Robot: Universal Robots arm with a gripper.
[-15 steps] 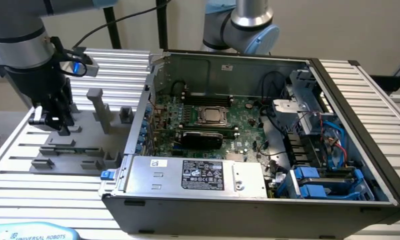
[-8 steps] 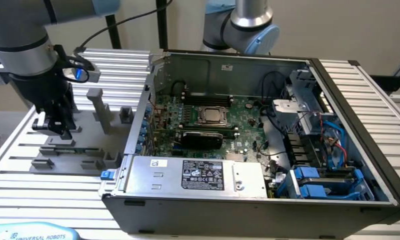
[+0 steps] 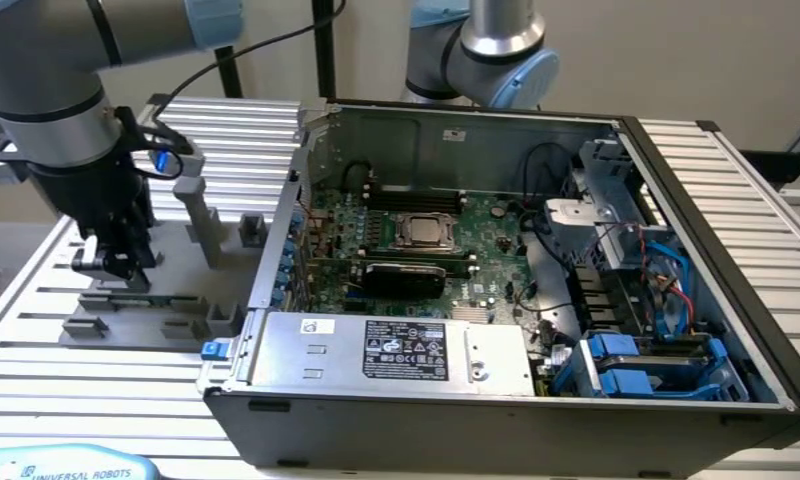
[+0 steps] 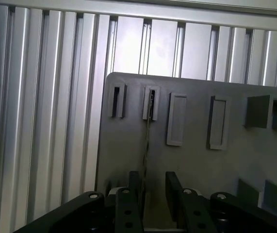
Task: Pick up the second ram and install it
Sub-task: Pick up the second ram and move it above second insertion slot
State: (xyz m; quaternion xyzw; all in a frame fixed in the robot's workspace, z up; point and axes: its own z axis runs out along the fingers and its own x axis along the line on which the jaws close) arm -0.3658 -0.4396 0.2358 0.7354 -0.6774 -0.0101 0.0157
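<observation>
- Hand [image 4: 153,177]: released. In the wrist view its two fingers [image 4: 134,187] stand apart, with the ram [image 4: 147,145] between them.
- Ram: seen edge-on as a thin strip. One end sits at a slot of the grey holder [image 4: 196,165], and the other lies between the fingers, closer to one. I cannot tell whether it touches that finger.
- Exterior view: the hand [image 3: 111,262] points down over the holder [image 3: 173,312] on the slatted desk [image 3: 53,380], to the exterior view's left of the open case [image 3: 507,400].
- Motherboard [image 3: 474,235]: inside the case, well apart from the hand.
</observation>
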